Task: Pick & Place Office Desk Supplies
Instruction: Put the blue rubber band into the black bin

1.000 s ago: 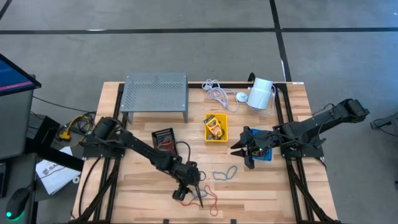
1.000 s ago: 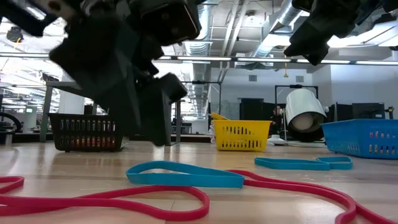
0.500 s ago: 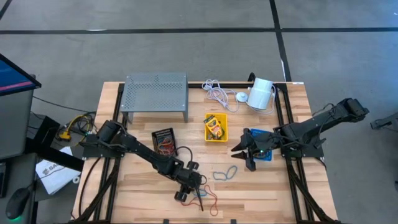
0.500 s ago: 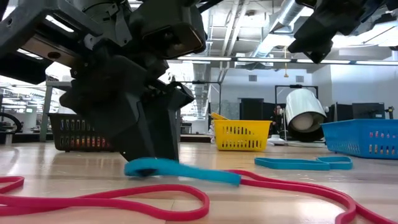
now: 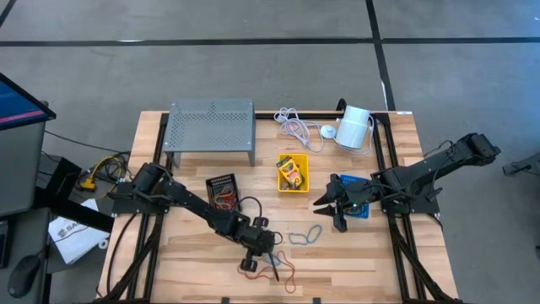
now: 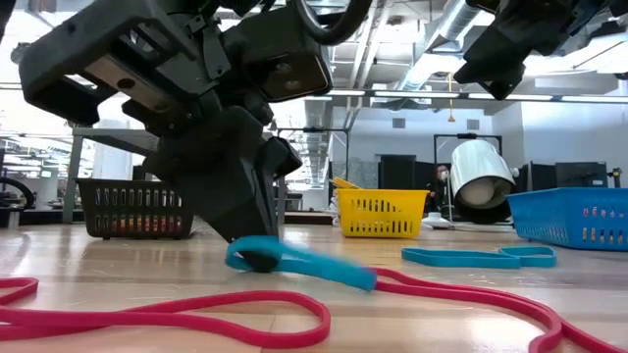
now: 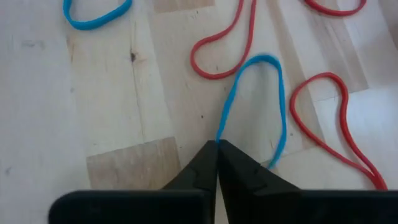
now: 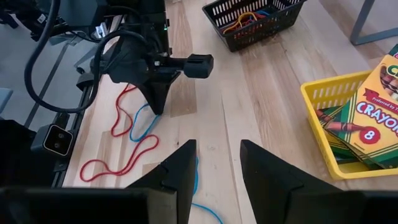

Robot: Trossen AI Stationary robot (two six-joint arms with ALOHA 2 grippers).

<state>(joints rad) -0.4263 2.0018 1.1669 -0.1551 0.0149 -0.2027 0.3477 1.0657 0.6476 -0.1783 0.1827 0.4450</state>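
Near the front edge of the counter (image 5: 186,253), a blue rubber band (image 7: 268,99) was pinched at one end between the clenched fingers of the left gripper (image 7: 217,148), its loop lying on the wood among the red rubber bands (image 7: 233,43). A second blue band (image 5: 305,236) was seen flat on the counter nearby, toward the right arm. Farther back, the black bin (image 5: 223,189) with coloured bands inside and the yellow bin (image 5: 293,173) with crayon boxes (image 8: 376,112) were placed near the middle of the counter. The blue bin (image 5: 356,203) was found on the right side, and over it the right gripper (image 5: 333,207) was held, fingers parted and nothing grasped. Along the back edge, the grey perforated stand (image 5: 211,127), the white cable (image 5: 295,125) and the white cylinder (image 5: 354,127) were set.
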